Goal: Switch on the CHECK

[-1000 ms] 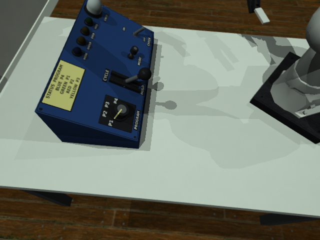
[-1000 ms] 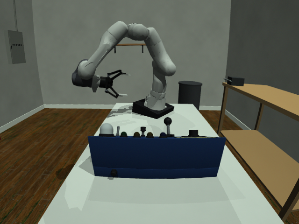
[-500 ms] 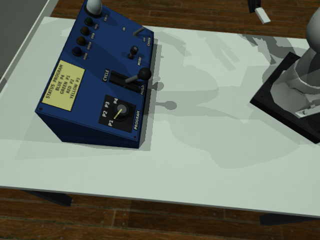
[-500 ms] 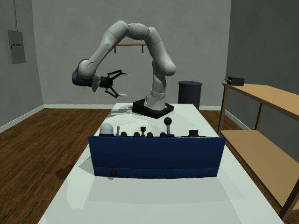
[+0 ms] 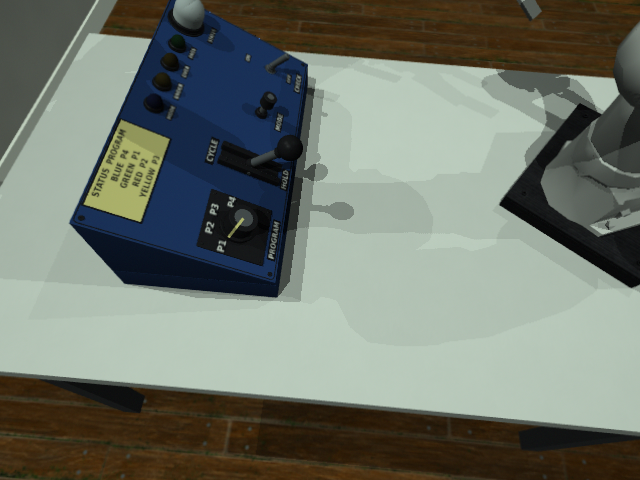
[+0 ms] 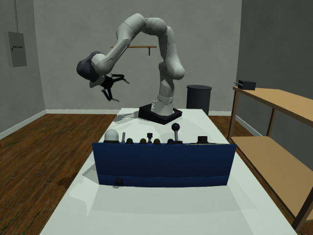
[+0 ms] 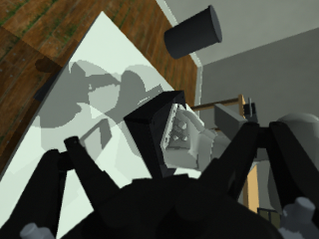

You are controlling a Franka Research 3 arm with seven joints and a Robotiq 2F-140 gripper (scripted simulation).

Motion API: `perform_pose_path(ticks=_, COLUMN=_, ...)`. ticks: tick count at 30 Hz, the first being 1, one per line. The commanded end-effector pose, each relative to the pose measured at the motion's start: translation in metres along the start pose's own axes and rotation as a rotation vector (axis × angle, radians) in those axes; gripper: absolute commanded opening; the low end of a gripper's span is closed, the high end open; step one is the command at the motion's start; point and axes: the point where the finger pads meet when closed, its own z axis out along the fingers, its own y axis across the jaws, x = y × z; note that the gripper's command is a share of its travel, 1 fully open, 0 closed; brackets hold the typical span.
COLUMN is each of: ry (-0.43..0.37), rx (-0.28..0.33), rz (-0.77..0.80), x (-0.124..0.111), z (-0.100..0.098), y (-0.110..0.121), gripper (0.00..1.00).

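Observation:
A blue console (image 5: 196,155) stands on the white table; the exterior view shows its back (image 6: 163,164). The CHECK toggle (image 5: 277,64) is a grey lever at the panel's far right corner, and it also shows in the exterior view (image 6: 123,137). On the panel are also the MODE switch (image 5: 266,103), the CYCLE/HOLD lever with a black ball (image 5: 286,149) and the PROGRAM dial (image 5: 242,222) pointing at P1. My gripper (image 6: 119,90) is open and empty, high in the air, beyond and left of the console. In the wrist view its fingers frame the arm's base (image 7: 174,131).
A white dome (image 5: 188,12), several dark round lamps (image 5: 165,72) and a yellow status label (image 5: 126,170) are on the panel's left side. The arm's black base (image 5: 578,206) stands at the table's right. A dark bin (image 6: 198,97) and a wooden shelf (image 6: 275,101) stand beyond the table.

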Motion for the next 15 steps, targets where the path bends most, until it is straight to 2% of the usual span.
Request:
perform_pose_path(ticks=1, ry=0.132, rx=0.160, rz=0.010, x=0.028, z=-0.024, y=-0.032, gripper=1.00)
perform_pose_path(ticks=2, ry=0.213, rx=0.240, rz=0.005, x=0.042, z=-0.042, y=-0.043, gripper=1.00)
perform_pose_path(ticks=4, ry=0.218, rx=0.245, rz=0.005, x=0.042, z=-0.042, y=-0.043, gripper=1.00)
perform_pose_path(ticks=5, ry=0.309, rx=0.336, rz=-0.006, x=0.054, z=-0.065, y=-0.053, gripper=1.00)
perform_pose_path(ticks=7, ry=0.309, rx=0.336, rz=-0.006, x=0.054, z=-0.065, y=-0.053, gripper=1.00)
perform_pose_path(ticks=8, ry=0.404, rx=0.430, rz=-0.023, x=0.063, z=-0.091, y=-0.061, gripper=1.00)
perform_pose_path(ticks=12, ry=0.404, rx=0.430, rz=-0.023, x=0.063, z=-0.091, y=-0.061, gripper=1.00)
perform_pose_path(ticks=13, ry=0.502, rx=0.528, rz=-0.048, x=0.067, z=-0.122, y=-0.068, gripper=1.00)
perform_pose_path(ticks=14, ry=0.502, rx=0.528, rz=-0.048, x=0.067, z=-0.122, y=-0.068, gripper=1.00)
perform_pose_path(ticks=15, ry=0.589, rx=0.613, rz=-0.077, x=0.067, z=-0.155, y=-0.074, gripper=1.00)
